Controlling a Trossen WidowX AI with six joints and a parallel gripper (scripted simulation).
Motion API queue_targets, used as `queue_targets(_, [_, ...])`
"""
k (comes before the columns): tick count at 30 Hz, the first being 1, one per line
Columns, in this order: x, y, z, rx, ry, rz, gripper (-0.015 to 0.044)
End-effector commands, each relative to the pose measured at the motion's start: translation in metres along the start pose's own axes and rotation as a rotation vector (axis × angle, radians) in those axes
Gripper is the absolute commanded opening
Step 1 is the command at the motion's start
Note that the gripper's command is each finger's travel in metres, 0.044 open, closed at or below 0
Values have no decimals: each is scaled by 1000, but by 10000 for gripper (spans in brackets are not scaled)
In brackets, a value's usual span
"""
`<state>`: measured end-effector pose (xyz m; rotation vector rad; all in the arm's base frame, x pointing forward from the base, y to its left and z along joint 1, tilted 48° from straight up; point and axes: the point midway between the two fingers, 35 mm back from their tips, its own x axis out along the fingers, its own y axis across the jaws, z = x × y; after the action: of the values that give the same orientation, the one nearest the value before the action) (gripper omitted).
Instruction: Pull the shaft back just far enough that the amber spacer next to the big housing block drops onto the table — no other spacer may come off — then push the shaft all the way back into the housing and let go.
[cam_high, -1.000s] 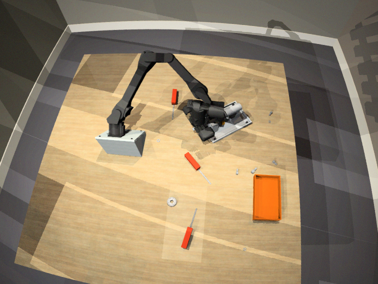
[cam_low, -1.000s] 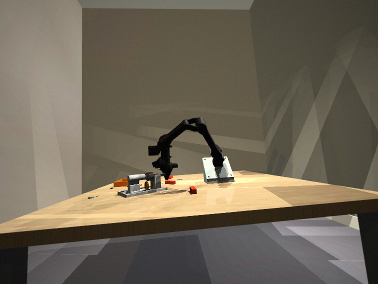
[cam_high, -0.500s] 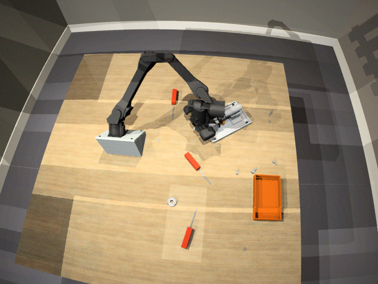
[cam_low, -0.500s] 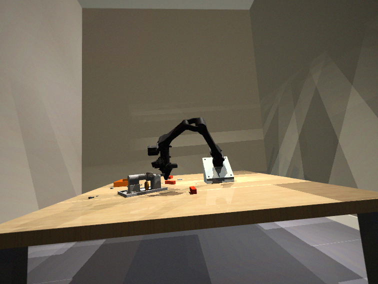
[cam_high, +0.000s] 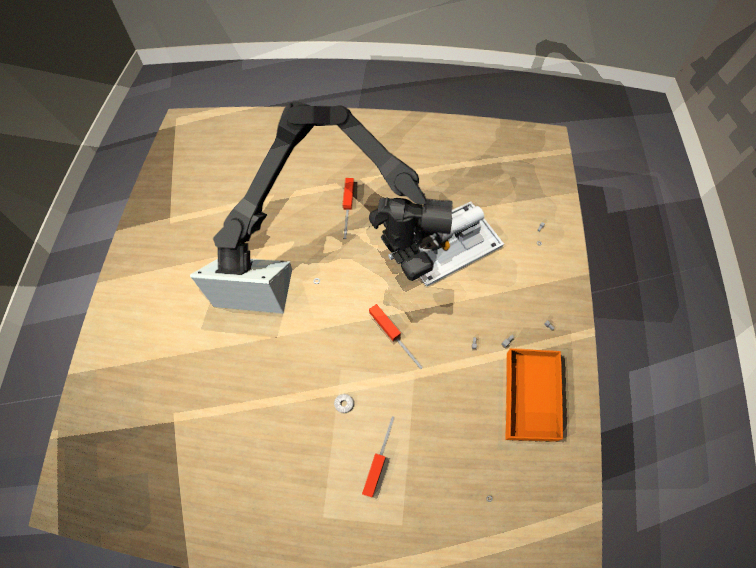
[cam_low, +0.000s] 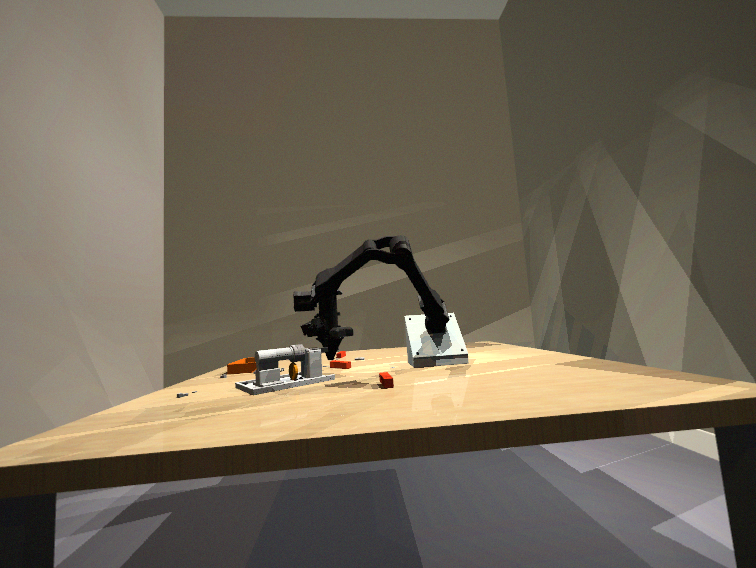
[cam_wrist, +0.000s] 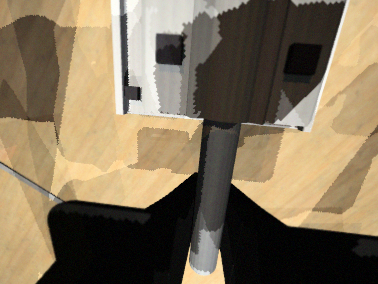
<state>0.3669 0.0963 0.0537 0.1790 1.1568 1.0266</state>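
The shaft (cam_wrist: 218, 150) runs out of the end block toward me in the wrist view. My gripper (cam_wrist: 207, 180) (cam_low: 331, 356) is shut on its outer end part. The amber spacer (cam_high: 446, 245) (cam_low: 293, 370) is off the shaft. It is low down, below the shaft line, between the housing and the end block (cam_low: 313, 364), and looks on edge over the base plate (cam_low: 246, 388) (cam_wrist: 119, 75). The housing with its white cylinder (cam_low: 273, 353) (cam_high: 465, 221) is at the far end. Pale grey spacers (cam_low: 297, 349) sit up at shaft height. The arm hides part of the shaft in the top view.
Red-handled screwdrivers lie behind (cam_high: 348, 193), in front (cam_high: 385, 322) and farther forward (cam_high: 374, 475). An orange bin (cam_high: 537, 393) is at the front right, with several small grey bolts (cam_high: 508, 340) near it. A white ring (cam_high: 344, 403) lies near the front middle.
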Motion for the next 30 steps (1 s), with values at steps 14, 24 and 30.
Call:
queue_targets(14, [0,0,8,4,-4,6,0])
queue_targets(24, [0,0,12,4,-4,6,0])
queue_targets(30, [0,0,15,4,-4,6,0])
